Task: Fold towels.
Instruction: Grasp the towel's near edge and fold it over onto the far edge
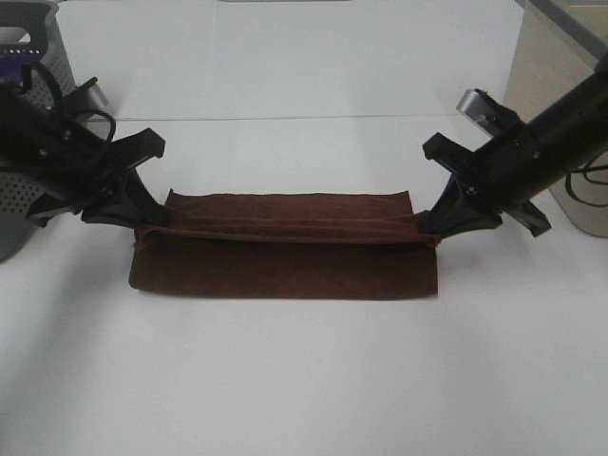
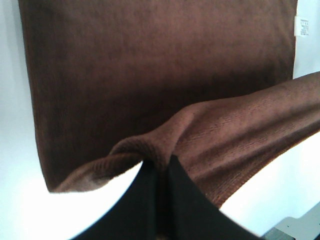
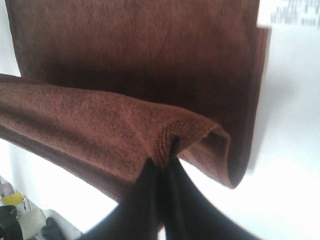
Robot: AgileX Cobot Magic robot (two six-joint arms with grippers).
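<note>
**White worktop** (image 1: 304, 399), with the dark reddish-brown square towel of fuzzy cloth (image 1: 285, 275) lying flat midway between the left and right edges. I judged the first fold about half made. One hem was raised and stretched taut above the cloth's middle, not yet laid down, so flattening and any further folds remained.

**Open room.** Bare worktop lay toward both the near and far edges. At the left edge a grey perforated basket (image 1: 59, 57) stood close behind my left arm. By the far right corner a beige box (image 1: 551, 85) stood near my right arm.

**Grip.** My left gripper (image 1: 142, 228) and right gripper (image 1: 429, 233) each had their fingers clamped on a corner of the raised hem.

**Tag.** A small white tag (image 2: 301, 26) sat at an edge of the flat part.
</note>
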